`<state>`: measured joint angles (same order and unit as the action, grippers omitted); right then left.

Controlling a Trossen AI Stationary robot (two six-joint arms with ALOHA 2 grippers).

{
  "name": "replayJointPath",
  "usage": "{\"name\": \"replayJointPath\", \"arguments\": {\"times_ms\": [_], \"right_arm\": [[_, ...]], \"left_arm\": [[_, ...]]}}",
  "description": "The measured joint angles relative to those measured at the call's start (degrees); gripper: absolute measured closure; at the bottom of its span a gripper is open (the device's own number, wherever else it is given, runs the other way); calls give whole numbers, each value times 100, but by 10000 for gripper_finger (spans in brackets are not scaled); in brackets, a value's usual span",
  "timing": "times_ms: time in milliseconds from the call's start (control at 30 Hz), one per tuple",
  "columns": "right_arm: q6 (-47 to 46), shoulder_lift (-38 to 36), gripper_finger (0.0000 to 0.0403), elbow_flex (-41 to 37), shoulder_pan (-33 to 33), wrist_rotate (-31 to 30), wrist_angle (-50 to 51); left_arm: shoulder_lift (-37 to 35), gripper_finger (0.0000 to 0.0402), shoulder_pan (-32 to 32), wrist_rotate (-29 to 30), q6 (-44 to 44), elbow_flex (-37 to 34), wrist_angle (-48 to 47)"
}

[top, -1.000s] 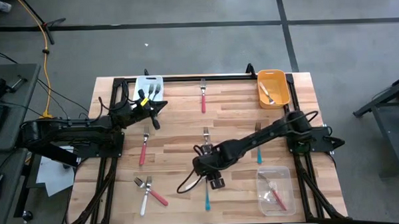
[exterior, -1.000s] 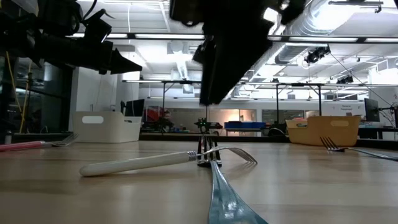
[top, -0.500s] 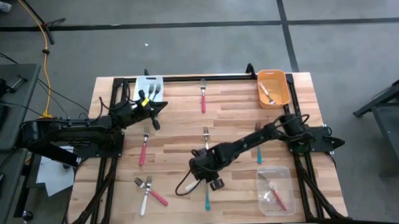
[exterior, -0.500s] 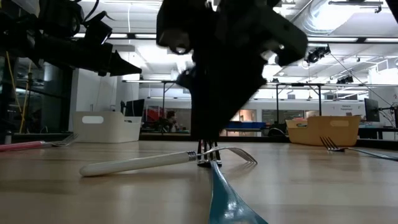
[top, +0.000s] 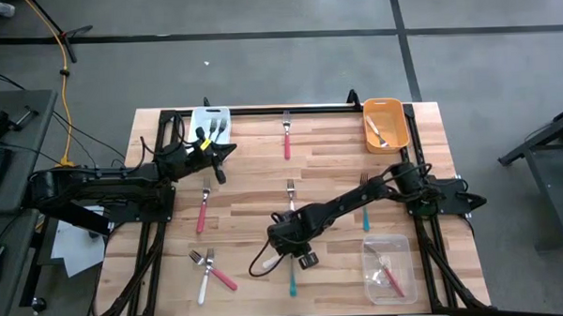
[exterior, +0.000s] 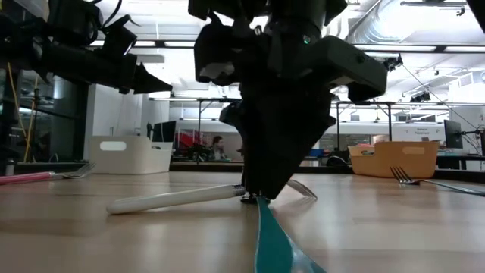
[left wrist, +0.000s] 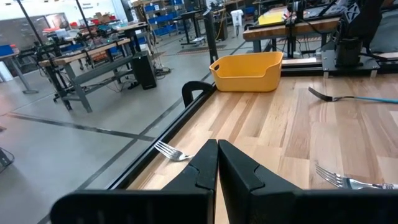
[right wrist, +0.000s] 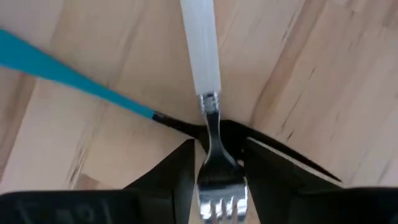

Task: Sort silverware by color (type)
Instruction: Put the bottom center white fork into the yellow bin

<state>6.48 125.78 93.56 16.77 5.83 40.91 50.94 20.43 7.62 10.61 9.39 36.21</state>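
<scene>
Straddling the white-handled fork (right wrist: 208, 93), the right gripper (right wrist: 217, 168) has jaws part open around its metal neck; left gripper (left wrist: 217, 163) jaws shut, empty.

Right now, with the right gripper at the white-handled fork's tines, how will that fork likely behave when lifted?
The white-handled fork looks thin and rigid: probably light, unbending. If the right gripper grips it at the tines, the handle may droop or pivot. It crosses the teal fork, which might shift.
</scene>
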Motion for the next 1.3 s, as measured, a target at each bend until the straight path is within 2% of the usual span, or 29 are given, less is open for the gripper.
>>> {"name": "replayJointPath", "arguments": {"times_ms": [167, 467, 700, 900, 1067, 1167, 1300], "right_arm": [[-5, 10, 302, 2, -28, -23, 60], [6, -4, 390, 4, -30, -44, 62], [-203, -351, 386, 7, -25, -134, 263], [-556, -1068, 394, 15, -88, -952, 1038], [-1099, -1746, 393, -40, -513, -1887, 2191], [-1283, -2362, 393, -545, -948, -2243, 2388], [-1611, -3479, 394, -1839, -1806, -2442, 2059]], "left_arm": [[0, 396, 0, 0, 0, 0, -3], [-2, 396, 0, 0, 3, 0, 0], [-2, 396, 0, 0, 5, 0, 0], [-4, 396, 0, 0, -2, 2, -9], [-4, 396, -54, 0, -2, 2, -34], [-4, 396, -125, 0, 0, 2, -36], [-6, 396, -215, 0, 2, 2, -39]]}}
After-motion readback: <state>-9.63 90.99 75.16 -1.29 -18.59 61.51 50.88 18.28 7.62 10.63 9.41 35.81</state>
